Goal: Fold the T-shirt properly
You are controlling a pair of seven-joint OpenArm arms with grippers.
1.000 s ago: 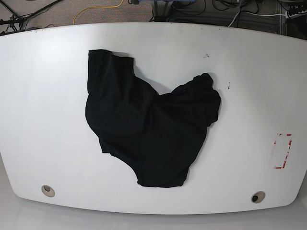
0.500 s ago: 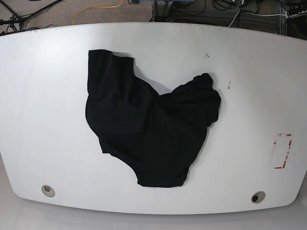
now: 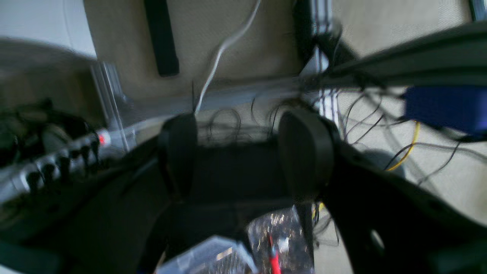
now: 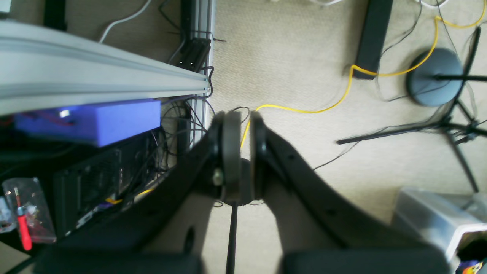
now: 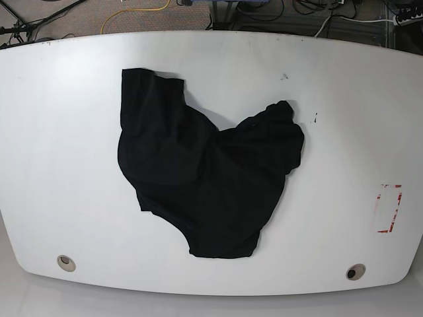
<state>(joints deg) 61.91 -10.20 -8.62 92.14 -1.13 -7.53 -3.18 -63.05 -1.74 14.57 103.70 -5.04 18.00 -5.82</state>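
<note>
Left tool point(image 3: 243, 152) jaws apart, right tool point(image 4: 245, 146) jaws together, both empty; T-shirt point(image 5: 205, 175) crumpled mid-table point(image 5: 59, 152).

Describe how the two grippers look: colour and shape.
Both are matte black. The right gripper has two straight, tapering fingers ending in narrow, blunt tips. The left gripper, blurred, shows broad oval pads on thick black arms. No markings visible.
</note>
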